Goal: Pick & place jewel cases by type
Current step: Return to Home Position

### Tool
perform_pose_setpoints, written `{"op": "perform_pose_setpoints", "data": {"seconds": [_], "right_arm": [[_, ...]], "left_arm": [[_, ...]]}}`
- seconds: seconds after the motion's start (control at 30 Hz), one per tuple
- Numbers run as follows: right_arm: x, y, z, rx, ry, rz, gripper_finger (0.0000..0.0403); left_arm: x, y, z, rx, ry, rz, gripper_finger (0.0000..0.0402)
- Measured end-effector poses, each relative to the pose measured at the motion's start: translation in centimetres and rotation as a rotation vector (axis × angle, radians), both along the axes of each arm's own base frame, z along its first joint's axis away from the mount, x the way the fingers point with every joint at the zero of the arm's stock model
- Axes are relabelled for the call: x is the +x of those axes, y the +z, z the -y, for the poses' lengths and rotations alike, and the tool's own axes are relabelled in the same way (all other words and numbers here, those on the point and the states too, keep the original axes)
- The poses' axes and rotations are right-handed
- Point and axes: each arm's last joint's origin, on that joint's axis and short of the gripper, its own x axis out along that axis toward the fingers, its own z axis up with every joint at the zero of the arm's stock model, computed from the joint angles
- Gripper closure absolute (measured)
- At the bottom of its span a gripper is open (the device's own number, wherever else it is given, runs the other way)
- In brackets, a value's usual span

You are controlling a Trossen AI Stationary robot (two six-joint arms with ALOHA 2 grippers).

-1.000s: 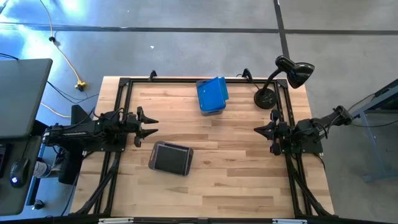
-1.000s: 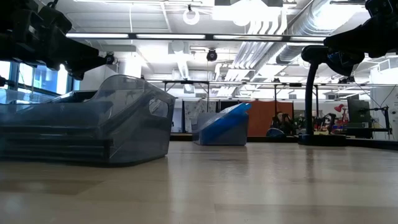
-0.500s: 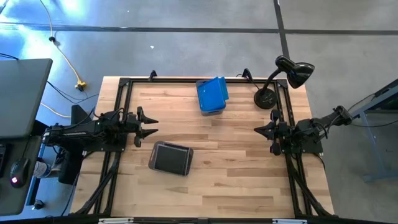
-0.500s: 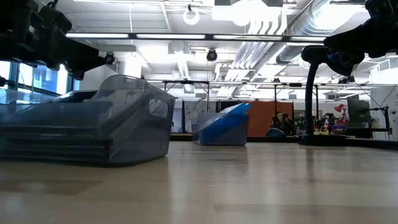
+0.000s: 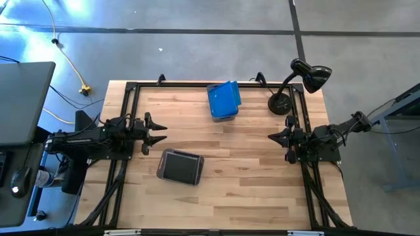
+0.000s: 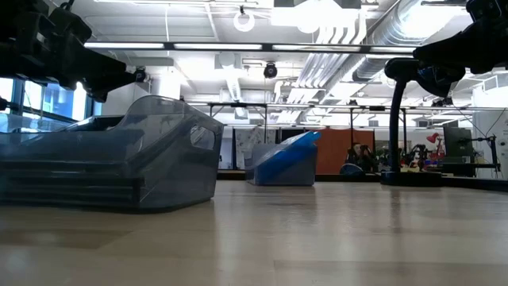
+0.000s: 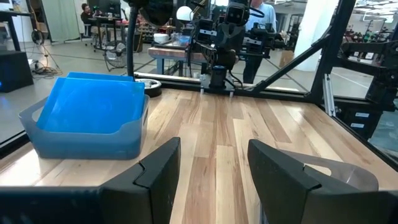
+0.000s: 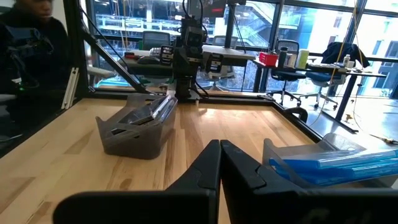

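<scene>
The translucent blue jewel cases (image 5: 224,98) sit tilted inside a smoky tub near the table's far edge, also seen as blue jewel cases (image 7: 92,112) in the left wrist view. The dark jewel cases (image 5: 181,166) lie stacked flat in a second grey tub (image 6: 119,163) near the table's middle. My left gripper (image 5: 164,132) hovers open at the table's left side, just left of and beyond the grey tub. My right gripper (image 5: 270,137) hovers shut at the right side, facing the grey tub (image 8: 138,126) across the table.
A black desk lamp (image 5: 298,82) stands on the table's far right corner. A black metal frame (image 5: 131,88) runs along the table's edges. Bare wood (image 5: 243,177) lies between the two grippers and toward the near edge. A person (image 8: 31,43) shows beyond the table.
</scene>
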Motion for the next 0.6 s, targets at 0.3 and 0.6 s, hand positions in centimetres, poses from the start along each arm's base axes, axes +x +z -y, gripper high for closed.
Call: {"op": "perform_pose_setpoints", "data": {"seconds": [0.3,0.6], "right_arm": [[0.00,0.00,0.00,0.000,0.000,0.000,0.0396],[0.00,0.00,0.00,0.000,0.000,0.000,0.0394]], "left_arm": [[0.00,0.00,0.00,0.000,0.000,0.000,0.0215],[0.00,0.00,0.00,0.000,0.000,0.000,0.0215]]}}
